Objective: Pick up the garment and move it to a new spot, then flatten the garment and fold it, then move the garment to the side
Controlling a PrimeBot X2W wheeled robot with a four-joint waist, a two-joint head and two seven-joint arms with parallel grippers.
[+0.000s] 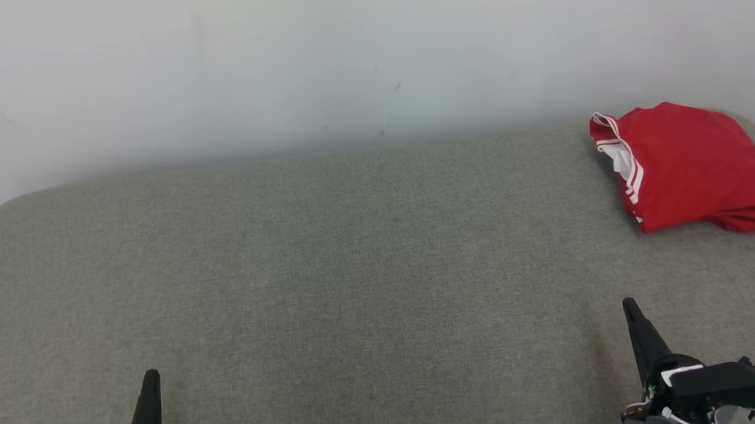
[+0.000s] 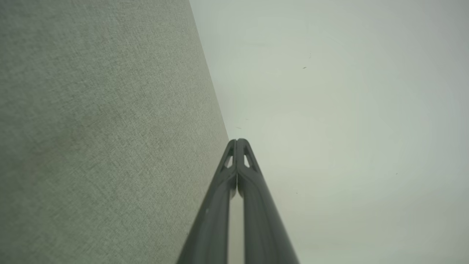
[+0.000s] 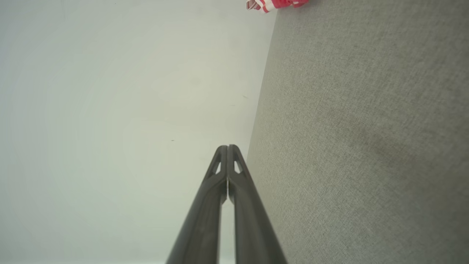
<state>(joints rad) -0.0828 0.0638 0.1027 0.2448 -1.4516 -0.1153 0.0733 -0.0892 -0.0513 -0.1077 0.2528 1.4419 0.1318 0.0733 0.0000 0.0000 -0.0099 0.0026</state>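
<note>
Right end effector (image 1: 630, 308) and left end effector (image 1: 151, 379) are both closed and empty. The red garment (image 1: 687, 164) lies folded well ahead of the right one, which probably needs no further grasp.

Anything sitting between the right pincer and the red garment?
No. In the head view, the stretch from the shut right pincer up to the red garment is bare grey cushion.
</note>
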